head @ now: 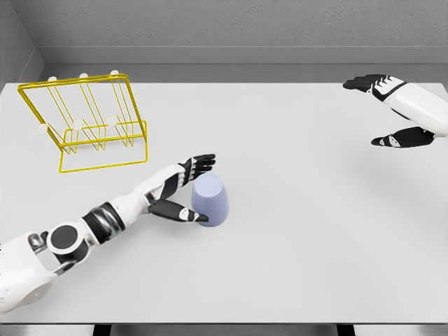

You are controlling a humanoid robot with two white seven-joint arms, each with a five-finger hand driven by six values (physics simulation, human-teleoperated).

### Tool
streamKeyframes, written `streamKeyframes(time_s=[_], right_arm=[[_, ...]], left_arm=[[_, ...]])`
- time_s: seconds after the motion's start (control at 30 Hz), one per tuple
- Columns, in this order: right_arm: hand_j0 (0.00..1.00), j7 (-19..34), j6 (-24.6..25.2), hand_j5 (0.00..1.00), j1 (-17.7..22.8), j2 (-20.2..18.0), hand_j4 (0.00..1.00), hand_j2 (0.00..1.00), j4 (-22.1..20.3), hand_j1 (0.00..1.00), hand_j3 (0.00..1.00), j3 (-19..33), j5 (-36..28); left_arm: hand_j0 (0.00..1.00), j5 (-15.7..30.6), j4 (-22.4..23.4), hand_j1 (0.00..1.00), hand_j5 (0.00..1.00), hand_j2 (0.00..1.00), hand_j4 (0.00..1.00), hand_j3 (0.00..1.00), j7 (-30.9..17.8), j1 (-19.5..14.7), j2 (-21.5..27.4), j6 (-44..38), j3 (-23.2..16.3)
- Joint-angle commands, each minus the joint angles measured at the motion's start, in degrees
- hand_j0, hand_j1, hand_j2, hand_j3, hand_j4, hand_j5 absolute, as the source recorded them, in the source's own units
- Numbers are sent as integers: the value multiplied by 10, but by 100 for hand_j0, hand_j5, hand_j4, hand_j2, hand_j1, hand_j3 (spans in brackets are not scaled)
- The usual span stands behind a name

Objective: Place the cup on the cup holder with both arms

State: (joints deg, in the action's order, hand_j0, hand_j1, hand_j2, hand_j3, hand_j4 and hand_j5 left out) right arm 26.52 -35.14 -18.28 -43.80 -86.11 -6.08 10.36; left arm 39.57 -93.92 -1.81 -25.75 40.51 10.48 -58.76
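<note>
Lilac cup (pixel 211 200) upside down on white table (pixel 301 231) | left hand (pixel 183 189) open around it, not gripping | right hand (pixel 395 112) spread, empty, far right | yellow wire rack (pixel 87 122) far left

Table (pixel 294 266) open — only rack (pixel 87 122) far left.

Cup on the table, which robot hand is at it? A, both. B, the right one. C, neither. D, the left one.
D: the left robot hand brackets the cup, thumb in front and fingers behind, while the right robot hand hangs open far off at the table's right edge.
</note>
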Motion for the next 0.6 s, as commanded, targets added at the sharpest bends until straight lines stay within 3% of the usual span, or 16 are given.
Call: streamKeyframes(time_s=[0.0,0.43,0.57], right_arm=[[100,-1,1,100,0,-1,100,100,0,100,100,0,-4],[100,-1,1,100,0,-1,100,100,0,100,100,0,-4],[100,-1,1,100,0,-1,100,100,0,100,100,0,-5]], left_arm=[[100,0,11,100,100,100,100,100,0,-1,-7,0,0],[100,-5,16,100,100,100,100,100,0,-1,-17,0,-4],[95,-5,15,95,95,95,95,95,0,-1,-18,2,-5]])
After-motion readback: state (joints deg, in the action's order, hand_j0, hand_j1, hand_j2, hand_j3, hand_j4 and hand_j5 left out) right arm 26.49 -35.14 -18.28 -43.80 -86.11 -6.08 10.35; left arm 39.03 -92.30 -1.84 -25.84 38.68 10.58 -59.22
